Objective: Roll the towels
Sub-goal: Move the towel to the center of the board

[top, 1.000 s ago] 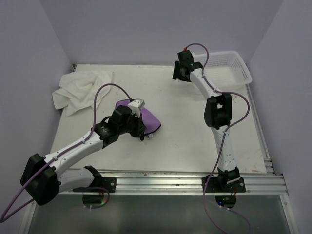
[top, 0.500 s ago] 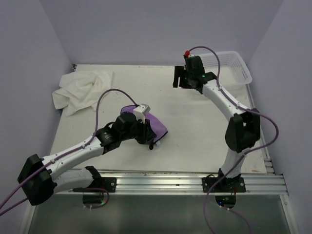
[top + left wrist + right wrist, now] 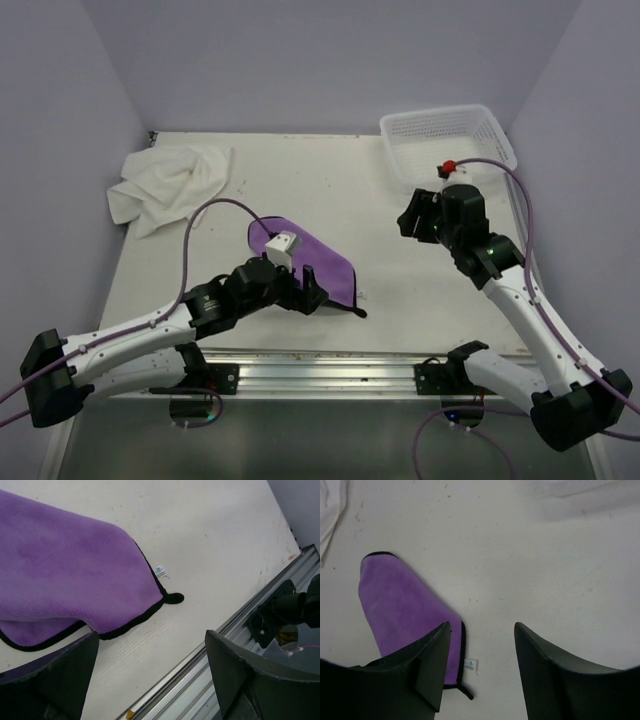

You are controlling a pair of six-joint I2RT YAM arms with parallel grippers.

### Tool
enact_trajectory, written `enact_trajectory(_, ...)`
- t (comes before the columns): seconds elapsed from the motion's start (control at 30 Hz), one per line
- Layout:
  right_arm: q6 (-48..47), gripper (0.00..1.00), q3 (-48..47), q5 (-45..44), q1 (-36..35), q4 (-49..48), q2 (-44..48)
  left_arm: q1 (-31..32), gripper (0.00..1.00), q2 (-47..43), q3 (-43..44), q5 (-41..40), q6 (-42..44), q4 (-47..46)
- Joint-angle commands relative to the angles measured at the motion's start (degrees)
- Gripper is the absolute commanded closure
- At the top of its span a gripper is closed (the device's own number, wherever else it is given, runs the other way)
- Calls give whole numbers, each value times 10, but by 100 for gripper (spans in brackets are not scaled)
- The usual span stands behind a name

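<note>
Purple fleece towel with dark edging (image 3: 318,262) lies folded at the near middle of the white table (image 3: 400,290); we see the large crumpled white towel (image 3: 165,185) far left. Left gripper (image 3: 151,634) and right gripper (image 3: 482,625) are both spread (nothing between the fingers).

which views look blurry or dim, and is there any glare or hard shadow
Top external: sharp, evenly lit, no glare, only faint shadows; purple towel and white towel both crisp. Left wrist: the left tool is a dark, soft-edged foreground, the purple towel behind it in focus. Right wrist: the right tool is likewise dark and soft; a pale smear at top right is too blurred to identify.
</note>
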State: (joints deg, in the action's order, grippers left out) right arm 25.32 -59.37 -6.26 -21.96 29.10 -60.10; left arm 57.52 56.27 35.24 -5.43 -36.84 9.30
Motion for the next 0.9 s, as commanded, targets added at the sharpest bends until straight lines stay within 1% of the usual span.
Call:
enact_trajectory(0.0, 14, 45, 47, 38, -1, 22, 55, 2, 10, -61, -20, -69, -30, 18)
enact_trajectory(0.07, 21, 48, 89, 53, -9, 30, 88, 2, 12, -98, -42, -81, -50, 25)
enact_trajectory(0.13, 34, 49, 136, 60, -35, 27, 109, 2, 14, -122, -71, -95, -73, 32)
enact_trajectory(0.17, 58, 49, 155, 60, -48, 23, 126, 2, 16, -142, -79, -113, -83, 44)
enact_trajectory(0.2, 74, 49, 175, 60, -77, 16, 135, 2, 17, -145, -84, -126, -96, 57)
enact_trajectory(0.23, 99, 49, 213, 60, -88, -1, 141, 2, 19, -150, -95, -141, -122, 75)
enact_trajectory(0.3, 117, 49, 240, 60, -117, -11, 152, 2, 21, -147, -103, -146, -135, 78)
enact_trajectory(0.33, 123, 49, 259, 60, -127, -18, 151, 2, 24, -144, -112, -148, -149, 78)
enact_trajectory(0.5, 138, 47, 280, 53, -194, -17, 117, 2, 29, -113, -127, -140, -169, 56)
enact_trajectory(0.57, 138, 47, 286, 46, -208, -21, 108, 2, 30, -106, -129, -141, -175, 56)
enact_trajectory(0.7, 141, 47, 305, 44, -237, -54, 96, 2, 30, -124, -141, -150, -189, 56)
enact_trajectory(0.8, 138, 47, 307, 44, -252, -73, 65, 2, 27, -138, -149, -159, -201, 65)
enact_trajectory(0.87, 140, 47, 313, 57, -262, -110, 32, 2, 26, -141, -152, -165, -209, 70)
